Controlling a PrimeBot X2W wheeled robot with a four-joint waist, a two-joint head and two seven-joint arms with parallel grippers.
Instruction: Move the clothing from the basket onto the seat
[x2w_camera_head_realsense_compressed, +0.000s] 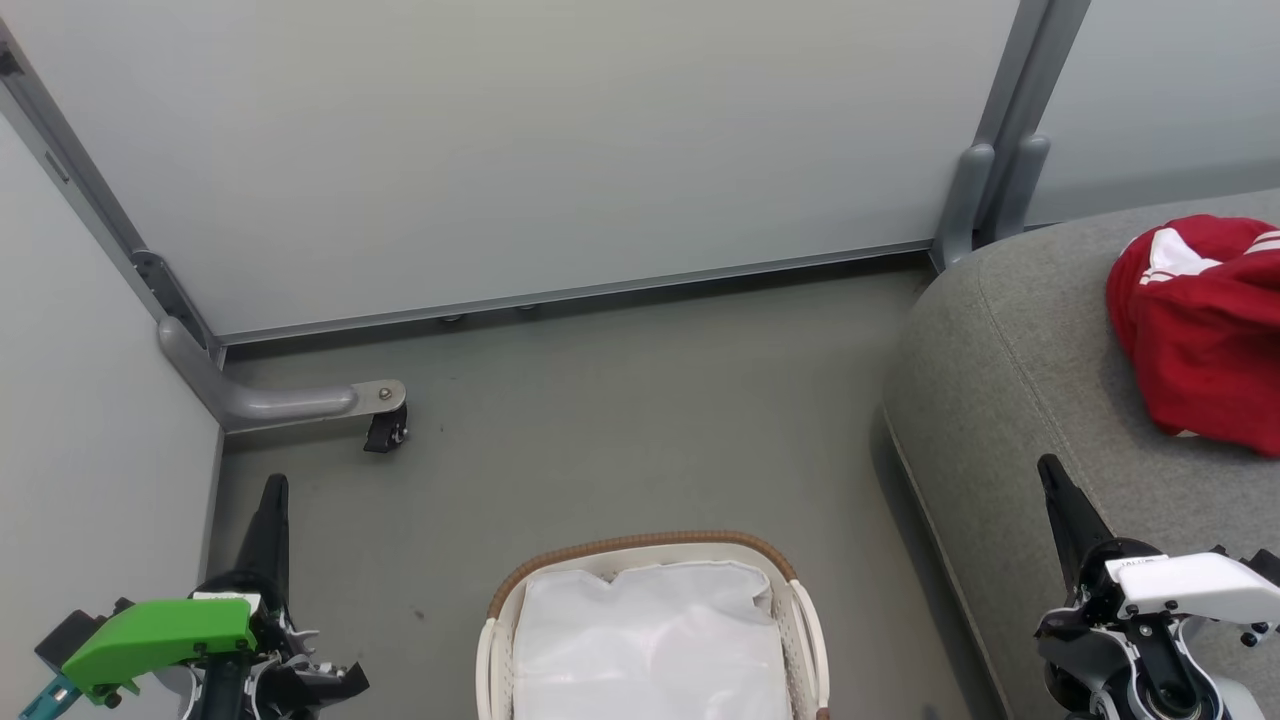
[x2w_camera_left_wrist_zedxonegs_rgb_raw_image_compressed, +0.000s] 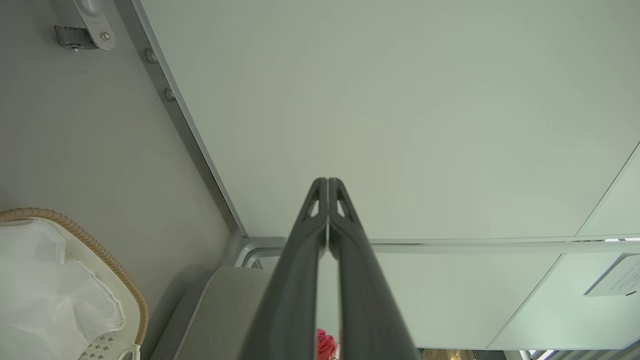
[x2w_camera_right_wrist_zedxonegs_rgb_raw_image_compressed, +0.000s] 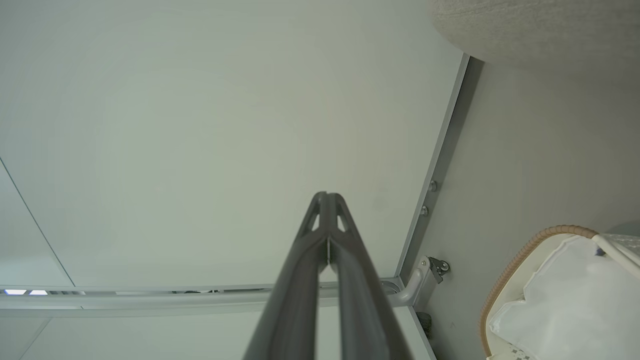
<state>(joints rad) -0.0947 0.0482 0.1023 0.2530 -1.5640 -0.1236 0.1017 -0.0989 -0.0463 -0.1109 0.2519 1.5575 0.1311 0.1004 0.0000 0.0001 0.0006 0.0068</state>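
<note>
Since the clothing (x2w_camera_head_realsense_compressed: 1205, 320) lies on the seat (x2w_camera_head_realsense_compressed: 1000, 380), beyond and right of the right gripper (x2w_camera_head_realsense_compressed: 1060, 500), and the basket (x2w_camera_head_realsense_compressed: 640, 545) between the grippers seemingly holds nothing but its liner (x2w_camera_head_realsense_compressed: 650, 640), the task looks finished. The left gripper (x2w_camera_head_realsense_compressed: 270, 520) and the right gripper are both pressed together, empty.
</note>
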